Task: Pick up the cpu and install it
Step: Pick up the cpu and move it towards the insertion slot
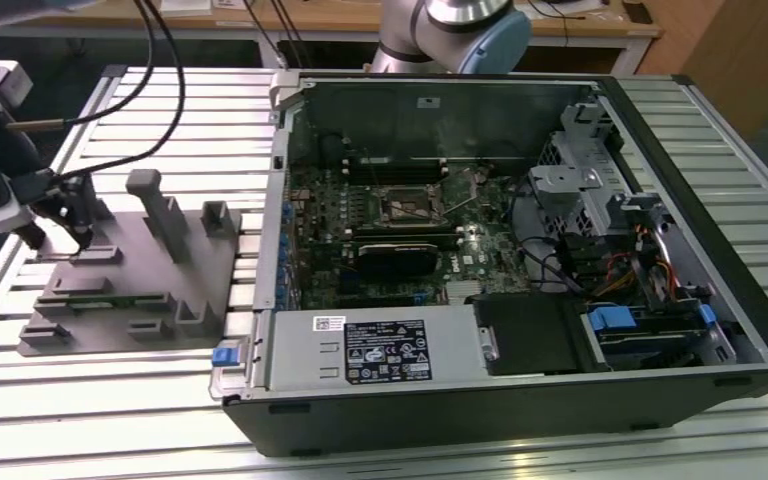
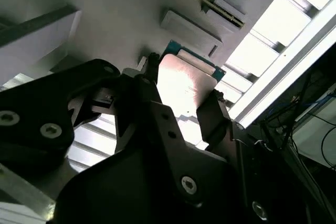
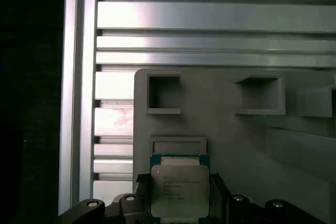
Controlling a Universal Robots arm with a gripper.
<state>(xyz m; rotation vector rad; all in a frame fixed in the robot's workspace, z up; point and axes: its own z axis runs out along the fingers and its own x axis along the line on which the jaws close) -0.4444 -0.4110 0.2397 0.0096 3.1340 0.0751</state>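
Broadly, everything is carried by a slotted aluminium surface (image 1: 131,120). An open computer case (image 1: 704,250) is laid on its side toward the exterior view's right, with its motherboard (image 1: 384,230) exposed. A grey plastic tray (image 1: 157,300) with upright posts is set beside the case, toward the exterior view's left. The hand (image 1: 60,240) is lowered at the tray's corner farthest from the case. Its dark fingers (image 3: 218,195) are closed on the cpu (image 3: 180,190), pressed against two opposite edges. The cpu is held silver plate up at the tray's edge, well apart from the case. It has just been lifted off the tray.
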